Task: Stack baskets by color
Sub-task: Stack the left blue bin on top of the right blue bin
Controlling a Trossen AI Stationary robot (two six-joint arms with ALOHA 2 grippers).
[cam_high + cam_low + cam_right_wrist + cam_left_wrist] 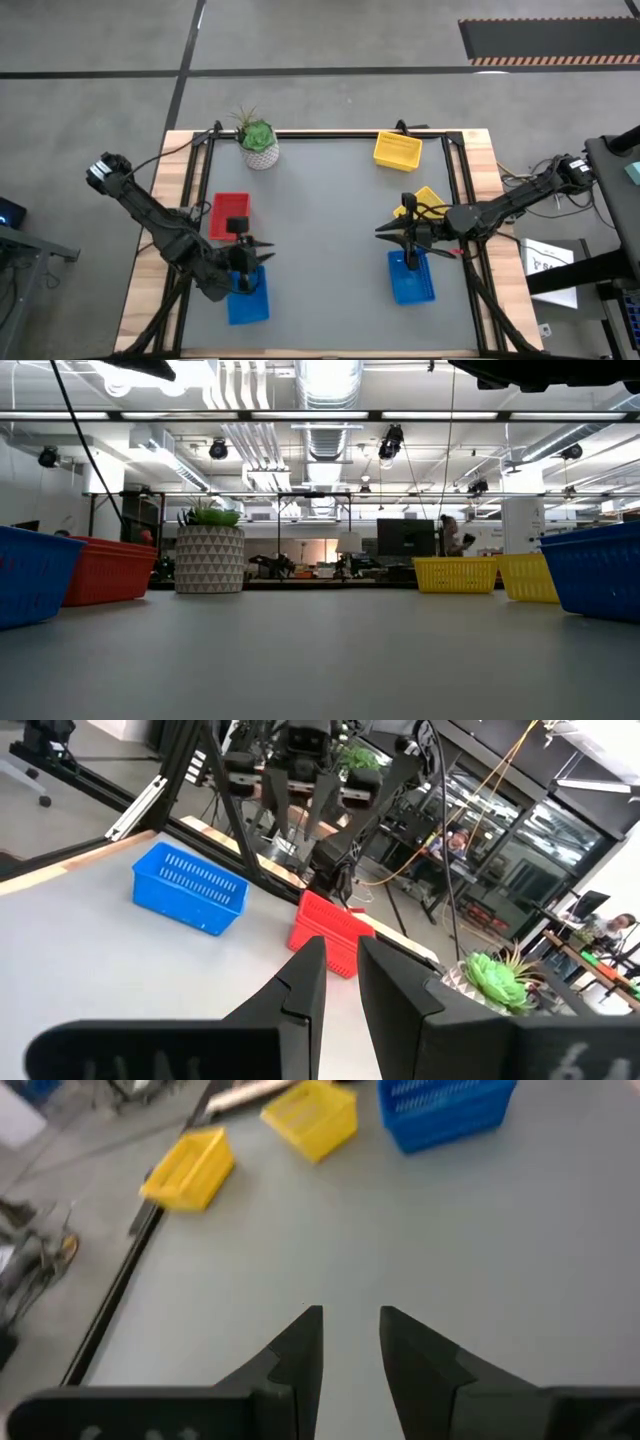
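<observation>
A red basket (230, 215) and a blue basket (247, 298) rest on the grey table's left side. My left gripper (268, 250) hangs open above the table just beyond the blue one, holding nothing; its wrist view shows bare table between the fingers (350, 1320). On the right side rest another blue basket (410, 278), a tilted yellow basket (428, 202) and a yellow basket (397, 150) at the far edge. My right gripper (382, 232) hovers level above the table, pointing left, its fingers (340, 948) slightly apart with nothing between them.
A green plant in a white patterned pot (258, 143) stands at the far left of the table. The wooden table edges and a black frame rail (205, 170) border the grey mat. Bare mat (320, 250) lies between the two arms.
</observation>
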